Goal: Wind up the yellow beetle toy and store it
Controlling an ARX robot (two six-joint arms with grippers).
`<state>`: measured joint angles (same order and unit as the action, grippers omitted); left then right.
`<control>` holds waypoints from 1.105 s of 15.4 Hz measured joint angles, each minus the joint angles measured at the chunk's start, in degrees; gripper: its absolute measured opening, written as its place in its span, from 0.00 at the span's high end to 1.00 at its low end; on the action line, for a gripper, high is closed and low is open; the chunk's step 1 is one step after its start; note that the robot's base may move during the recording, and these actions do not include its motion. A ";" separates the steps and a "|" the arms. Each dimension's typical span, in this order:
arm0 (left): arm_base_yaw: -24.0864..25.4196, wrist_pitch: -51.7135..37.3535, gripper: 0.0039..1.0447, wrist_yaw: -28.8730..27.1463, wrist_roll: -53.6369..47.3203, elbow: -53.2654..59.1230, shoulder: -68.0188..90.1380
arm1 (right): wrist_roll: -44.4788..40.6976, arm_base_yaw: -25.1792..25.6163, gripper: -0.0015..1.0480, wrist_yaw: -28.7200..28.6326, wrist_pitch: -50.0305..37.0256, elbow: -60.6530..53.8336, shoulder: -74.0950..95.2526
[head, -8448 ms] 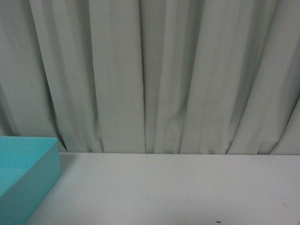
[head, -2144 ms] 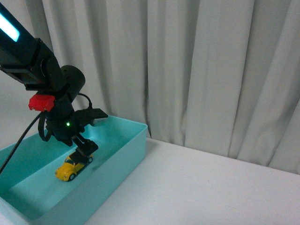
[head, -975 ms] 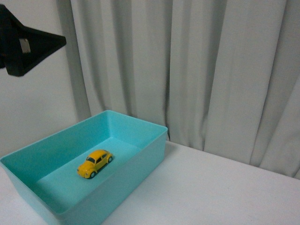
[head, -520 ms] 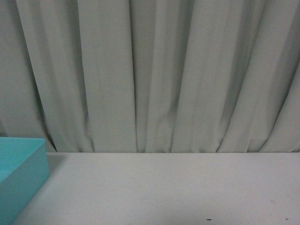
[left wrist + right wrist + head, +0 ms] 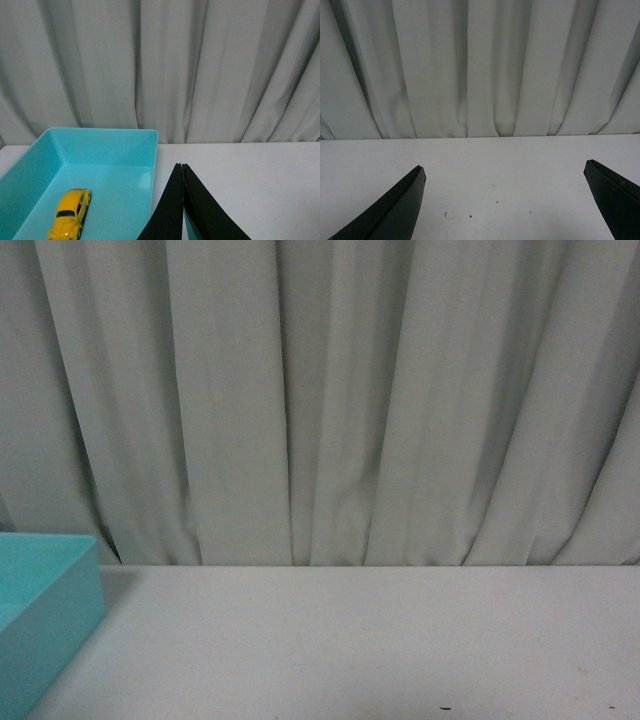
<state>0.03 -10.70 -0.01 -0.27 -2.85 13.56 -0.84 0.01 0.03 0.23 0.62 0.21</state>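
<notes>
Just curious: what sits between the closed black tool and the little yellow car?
Left wrist view: only the turquoise bin's wall separates left tool and yellow beetle toy.

Teal bin (image 5: 45, 615) on white table (image 5: 350, 640), far left; grey pleated curtain (image 5: 330, 400) right behind.

No writing, label, brand, number or sign can be read in any of the three views. The yellow toy car (image 5: 69, 220), the turquoise bin (image 5: 100, 137), and the curtain all show plain, unmarked faces; the white surface has a few small dark marks.
</notes>
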 joint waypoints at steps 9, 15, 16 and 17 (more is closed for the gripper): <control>0.00 10.91 0.99 -0.02 0.04 2.29 -13.44 | 0.00 0.00 0.06 -0.02 0.00 0.00 0.00; 0.00 10.93 0.60 -0.02 0.11 2.29 -13.46 | 0.00 0.00 0.06 -0.02 -0.02 0.00 0.00; 0.00 10.93 0.48 -0.02 0.11 2.29 -13.46 | 0.00 0.00 0.06 0.00 0.00 0.00 0.00; 0.00 10.93 0.37 -0.02 0.13 2.29 -13.46 | 0.00 0.00 0.06 -0.02 0.00 0.00 0.00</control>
<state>0.03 0.23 -0.03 -0.14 -0.56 0.10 -0.84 0.01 0.01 0.23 0.62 0.21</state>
